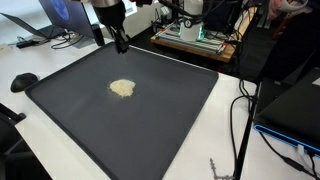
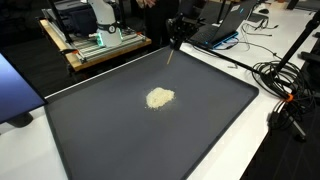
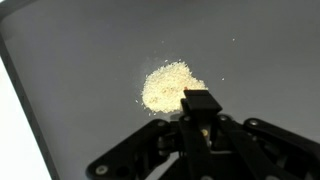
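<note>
- The small heap of pale yellowish crumbly grains [image 1: 122, 88] [image 2: 160, 98] [image 3: 170, 88] lies loose near the middle of the tray, a little toward its far side in both exterior views. A few stray specks are scattered close around it.
- It rests on the large dark grey flat tray with a low raised rim [image 1: 180, 115] [image 2: 100, 135] [image 3: 70, 60], which fills most of each picture.
- The black robot gripper [image 1: 119, 42] [image 2: 174, 44] [image 3: 200, 128] hangs over the tray's far edge, well apart from the heap in both exterior views.
- Its fingers are drawn in narrow and clamp a thin stick-like tool [image 1: 121, 46] [image 2: 172, 57] [image 3: 200, 102]. The shaft looks tan in an exterior view and the gripper's fingertips look dark and blocky in the wrist view.
- The tool points down toward the tray. Whether its tip touches the surface cannot be told.
- In the wrist view the gripper's dark fingertips overlap the heap's near edge.
- The tray sits on a white table [image 1: 40, 65] [image 2: 290, 150].
- Black cables [image 1: 243, 110] [image 2: 280, 75] trail over the table beside the tray.
- Beyond the tray's far rim stands a wooden board carrying electronics [image 1: 195, 38] [image 2: 100, 45].
- An open laptop [image 1: 55, 18] [image 2: 228, 18] also stands back there.
</note>
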Robot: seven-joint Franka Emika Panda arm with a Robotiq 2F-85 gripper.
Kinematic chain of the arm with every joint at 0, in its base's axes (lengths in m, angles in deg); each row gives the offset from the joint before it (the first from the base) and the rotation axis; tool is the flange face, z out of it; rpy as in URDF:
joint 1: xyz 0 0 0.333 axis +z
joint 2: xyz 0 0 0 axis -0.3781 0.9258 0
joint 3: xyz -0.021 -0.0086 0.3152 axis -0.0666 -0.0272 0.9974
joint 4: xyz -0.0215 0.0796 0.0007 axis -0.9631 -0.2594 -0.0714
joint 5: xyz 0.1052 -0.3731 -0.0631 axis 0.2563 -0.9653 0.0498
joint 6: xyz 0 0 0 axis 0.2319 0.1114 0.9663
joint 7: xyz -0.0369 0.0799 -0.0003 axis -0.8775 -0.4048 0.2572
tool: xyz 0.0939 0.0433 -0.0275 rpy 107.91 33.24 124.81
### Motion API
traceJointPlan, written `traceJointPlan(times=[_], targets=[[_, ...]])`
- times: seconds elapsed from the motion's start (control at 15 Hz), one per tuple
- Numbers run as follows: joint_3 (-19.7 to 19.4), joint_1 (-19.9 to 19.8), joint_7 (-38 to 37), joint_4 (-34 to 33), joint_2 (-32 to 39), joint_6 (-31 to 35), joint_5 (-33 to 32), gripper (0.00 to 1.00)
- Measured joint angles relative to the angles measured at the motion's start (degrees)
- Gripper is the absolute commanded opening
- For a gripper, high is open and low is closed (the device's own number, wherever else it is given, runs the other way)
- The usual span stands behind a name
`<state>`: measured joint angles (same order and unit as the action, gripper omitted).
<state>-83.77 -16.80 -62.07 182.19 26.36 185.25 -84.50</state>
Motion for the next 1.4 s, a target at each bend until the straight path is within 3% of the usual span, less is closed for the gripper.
traceJointPlan(times=[0.47, 0.53, 1.0, 1.07, 1.4], targets=[[-3.0, 1.3, -2.7, -8.6, 9.9, -0.4, -1.7, 0.03], [-3.3, 1.5, -2.8, -9.6, 11.2, -0.7, -1.7, 0.12], [-3.9, 2.2, -2.9, -12.8, 14.5, -2.2, -1.7, 0.12], [-3.9, 2.2, -2.9, -13.0, 14.5, -2.3, -1.7, 0.03], [-3.9, 2.6, -2.8, -13.0, 14.6, -2.0, -1.7, 0.03]])
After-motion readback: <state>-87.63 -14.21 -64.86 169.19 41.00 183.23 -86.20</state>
